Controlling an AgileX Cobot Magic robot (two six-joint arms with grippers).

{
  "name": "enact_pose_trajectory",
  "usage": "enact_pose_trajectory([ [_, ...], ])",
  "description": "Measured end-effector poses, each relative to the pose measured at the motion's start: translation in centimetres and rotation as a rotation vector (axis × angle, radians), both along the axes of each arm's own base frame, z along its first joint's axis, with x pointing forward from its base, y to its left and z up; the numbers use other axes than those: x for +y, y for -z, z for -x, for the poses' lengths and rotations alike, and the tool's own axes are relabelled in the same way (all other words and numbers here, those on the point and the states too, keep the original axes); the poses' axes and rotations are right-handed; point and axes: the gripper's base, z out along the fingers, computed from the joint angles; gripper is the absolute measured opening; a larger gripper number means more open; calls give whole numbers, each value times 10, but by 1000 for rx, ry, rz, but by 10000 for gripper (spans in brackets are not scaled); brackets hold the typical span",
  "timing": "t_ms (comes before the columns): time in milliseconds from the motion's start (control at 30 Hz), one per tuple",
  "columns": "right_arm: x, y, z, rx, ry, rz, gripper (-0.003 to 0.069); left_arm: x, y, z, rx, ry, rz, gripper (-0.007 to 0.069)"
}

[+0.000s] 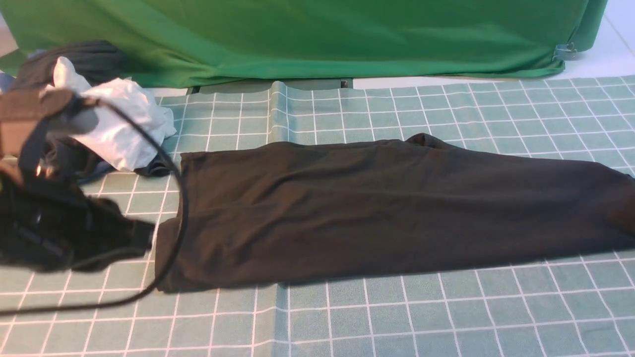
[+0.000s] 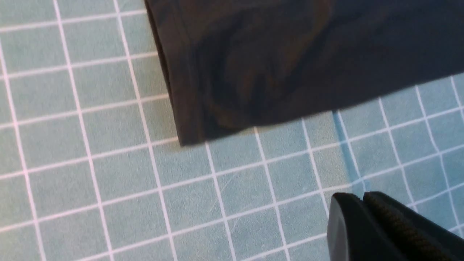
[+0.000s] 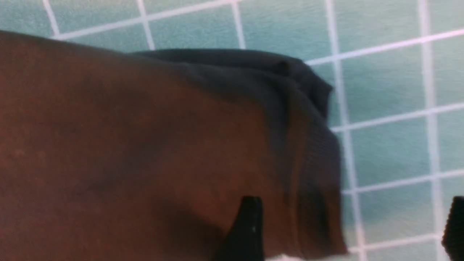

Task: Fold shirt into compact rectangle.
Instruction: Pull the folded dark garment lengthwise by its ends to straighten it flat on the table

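The black shirt (image 1: pixel 377 208) lies folded into a long band across the checked table cloth (image 1: pixel 397 312). My left gripper (image 1: pixel 141 237) hovers blurred just off the shirt's left end. In the left wrist view the left gripper (image 2: pixel 363 197) is shut on nothing, over bare cloth a few squares from the shirt's corner (image 2: pixel 188 134). The right arm does not show in the front view. In the right wrist view my right gripper (image 3: pixel 351 228) is open, one finger (image 3: pixel 248 228) over the shirt (image 3: pixel 145 152), the other (image 3: pixel 455 224) over the cloth, with the shirt's ribbed edge (image 3: pixel 319 163) between them.
A crumpled white garment (image 1: pixel 119 124) and a dark grey bundle (image 1: pixel 89 59) lie at the back left. A green backdrop (image 1: pixel 297 34) hangs along the far edge. The left arm's black cable (image 1: pixel 181 208) loops over the shirt's left edge.
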Motion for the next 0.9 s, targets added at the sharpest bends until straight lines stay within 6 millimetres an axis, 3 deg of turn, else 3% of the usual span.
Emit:
enact_pose_trajectory([
  [200,6,36,-7,84,-19,-77,650,1,1,3,-8,-2,1,7],
  [333,10,52,-9,120,-31,-96,571,1,1,3,-12,-3,2,7],
  [500,14,56,-11,118,-74,-94,299,1,0,1,-31,-7,5,7],
  [533,15,56,-12,111,-89,-91,193,1,0,1,-37,-9,6,7],
  [567,15,56,-12,110,-91,-91,177,1,0,1,-40,-10,7,7],
  [600,15,56,-13,103,-109,-90,82,1,0,0,-46,-12,8,7],
  [633,14,55,-13,102,-118,-88,62,1,0,0,-46,-12,8,7],
  [767,8,37,-14,106,-105,-48,29,1,1,0,-41,-11,6,7],
  [900,-2,0,-11,59,-50,31,25,3,2,2,-28,-5,-24,7],
])
